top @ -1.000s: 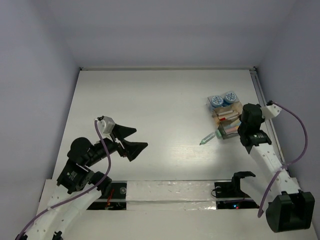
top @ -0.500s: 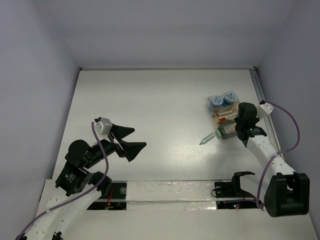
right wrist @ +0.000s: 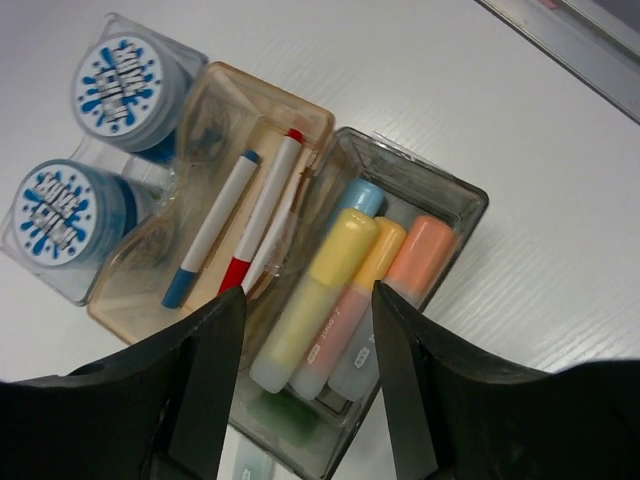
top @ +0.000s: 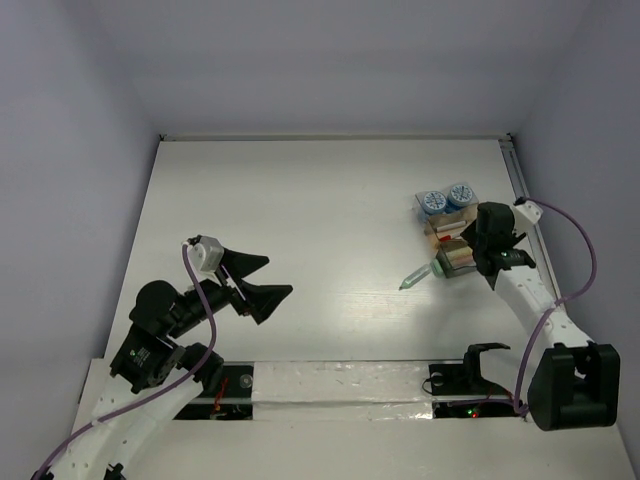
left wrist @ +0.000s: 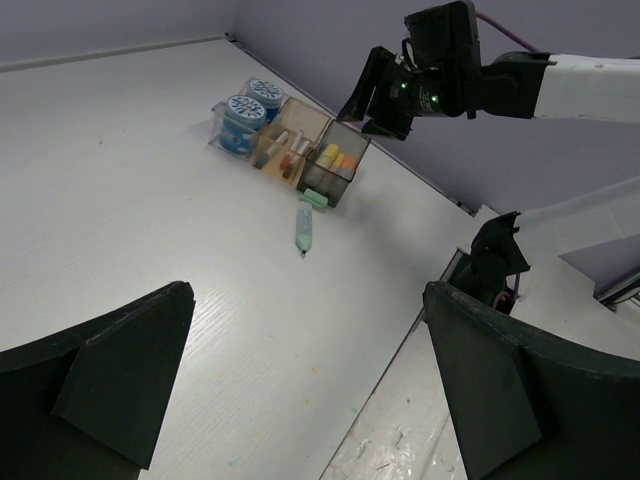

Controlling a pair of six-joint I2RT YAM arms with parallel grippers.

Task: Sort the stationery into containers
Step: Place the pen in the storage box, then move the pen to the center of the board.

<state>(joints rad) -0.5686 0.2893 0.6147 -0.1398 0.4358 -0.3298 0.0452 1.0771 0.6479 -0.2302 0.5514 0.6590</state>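
Stationery at the far right of the table (top: 300, 190), with three trays set side by side and touching. The grey tray (right wrist: 455, 215) holds a yellow highlighter (right wrist: 320, 295), an orange highlighter (right wrist: 420, 260) and two more, one of them blue-capped, all lying parallel. The tan tray (right wrist: 300, 105) holds a blue pen (right wrist: 215, 235) and a red pen (right wrist: 265, 205). The clear tray (right wrist: 75, 293) holds two blue-and-white pots (right wrist: 120, 85). A green pen (top: 418, 276) lies alone on the table just beside the grey tray, its tip pointing away from the tray. My right pincer (right wrist: 307, 295) hovers directly above the grey tray, fingers apart and gripping nothing. My left pincer (top: 262, 280) hangs well apart from it over the table's left side, fingers spread wide and empty.
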